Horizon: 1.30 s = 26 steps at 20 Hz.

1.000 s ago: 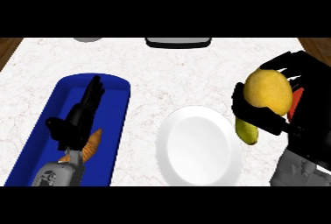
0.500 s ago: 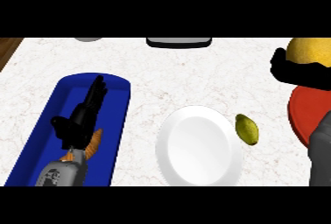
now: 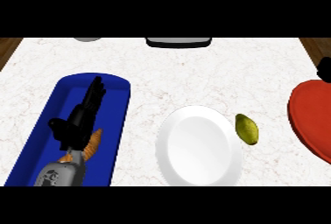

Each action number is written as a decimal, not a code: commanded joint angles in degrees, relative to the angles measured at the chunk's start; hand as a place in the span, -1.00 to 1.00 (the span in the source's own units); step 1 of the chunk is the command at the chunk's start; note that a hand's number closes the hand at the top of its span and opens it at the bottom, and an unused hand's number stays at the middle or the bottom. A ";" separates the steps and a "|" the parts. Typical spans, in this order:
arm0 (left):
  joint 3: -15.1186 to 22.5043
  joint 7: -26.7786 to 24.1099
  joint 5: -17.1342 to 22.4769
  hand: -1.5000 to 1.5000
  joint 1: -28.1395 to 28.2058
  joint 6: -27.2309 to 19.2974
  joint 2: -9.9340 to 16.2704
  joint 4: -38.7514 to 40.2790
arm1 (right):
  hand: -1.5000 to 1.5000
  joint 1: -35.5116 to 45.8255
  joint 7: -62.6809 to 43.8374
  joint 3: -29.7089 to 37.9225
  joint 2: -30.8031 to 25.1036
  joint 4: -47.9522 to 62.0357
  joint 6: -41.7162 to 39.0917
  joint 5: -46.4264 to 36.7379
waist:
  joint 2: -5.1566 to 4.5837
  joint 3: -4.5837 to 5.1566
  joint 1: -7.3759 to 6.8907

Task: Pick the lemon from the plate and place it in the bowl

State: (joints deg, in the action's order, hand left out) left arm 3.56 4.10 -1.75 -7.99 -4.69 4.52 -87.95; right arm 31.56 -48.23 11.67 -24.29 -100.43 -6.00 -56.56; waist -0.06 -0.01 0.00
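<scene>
Left hand point(image 3: 76, 120) lies over blue tray point(image 3: 116, 127), fingers straight.

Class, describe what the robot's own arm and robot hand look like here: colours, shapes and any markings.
The left forearm is grey and rounded, with darker ring-shaped detail near its lower end. The left robot hand is black and slender, with long thin fingers. The right robot hand shows only as a small black patch at the right edge, so nothing more can be told of it.
</scene>
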 commanded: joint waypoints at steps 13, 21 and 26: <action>-0.58 -2.51 -1.55 0.00 -0.35 0.12 -0.94 2.25 | 1.00 -14.13 20.97 12.61 -6.54 19.42 11.78 5.25 | 0.06 0.00 0.23; -0.55 1.71 -1.19 0.00 0.52 0.56 0.03 -2.62 | -1.00 -13.42 31.83 18.91 -5.34 33.13 8.08 20.10 | 0.09 -0.04 -0.16; -0.84 1.54 -0.31 0.00 0.92 1.63 -0.24 -1.45 | -1.00 -12.64 42.36 22.13 -6.76 37.06 8.87 26.46 | 0.04 -0.03 -0.14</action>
State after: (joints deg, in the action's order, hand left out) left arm 3.34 5.34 -3.01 -7.63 -4.29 3.67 -89.14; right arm 18.05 -11.74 31.14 -29.24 -65.94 4.29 -35.33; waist -0.05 -0.07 -0.11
